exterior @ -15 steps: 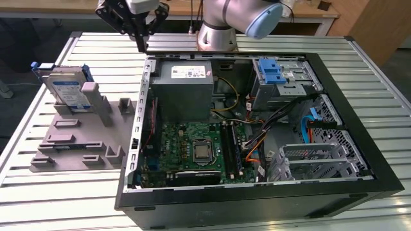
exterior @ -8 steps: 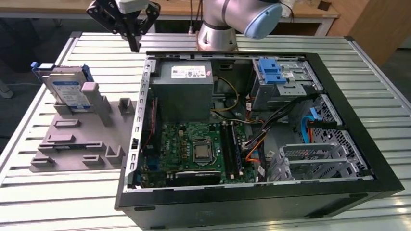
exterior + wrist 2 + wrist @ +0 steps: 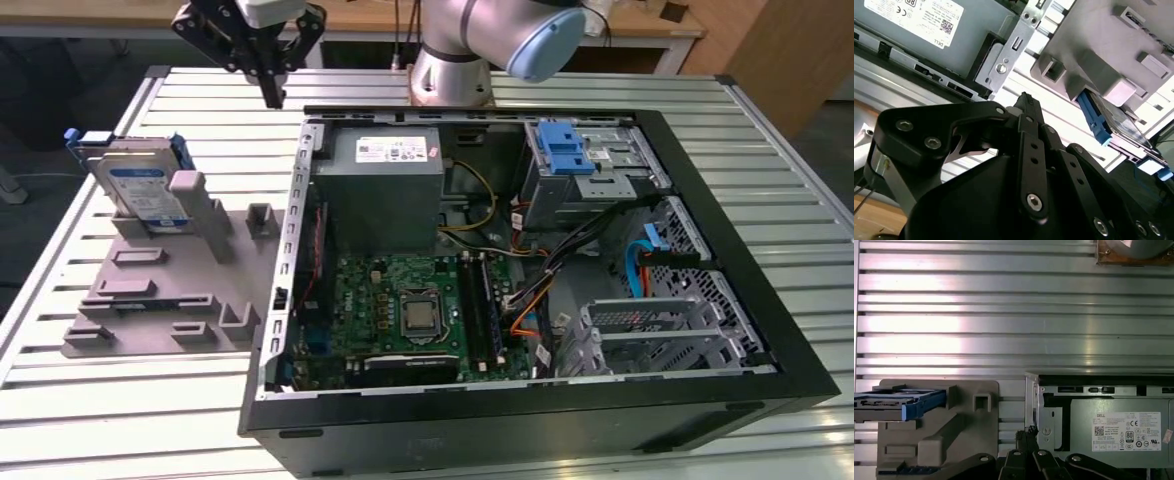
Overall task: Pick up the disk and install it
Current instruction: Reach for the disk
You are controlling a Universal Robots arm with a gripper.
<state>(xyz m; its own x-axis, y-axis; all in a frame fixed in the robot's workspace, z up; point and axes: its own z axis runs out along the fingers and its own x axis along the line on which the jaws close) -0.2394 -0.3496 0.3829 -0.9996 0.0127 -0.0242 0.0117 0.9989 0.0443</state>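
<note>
The open computer case (image 3: pixel 534 405) lies nearest, toward the exterior view's right. Left of it, the disk (image 3: pixel 144 192) stands on edge in a grey holder (image 3: pixel 160 275). Farther back, the gripper (image 3: pixel 275 97) hovers empty, jaws pressed together
</note>
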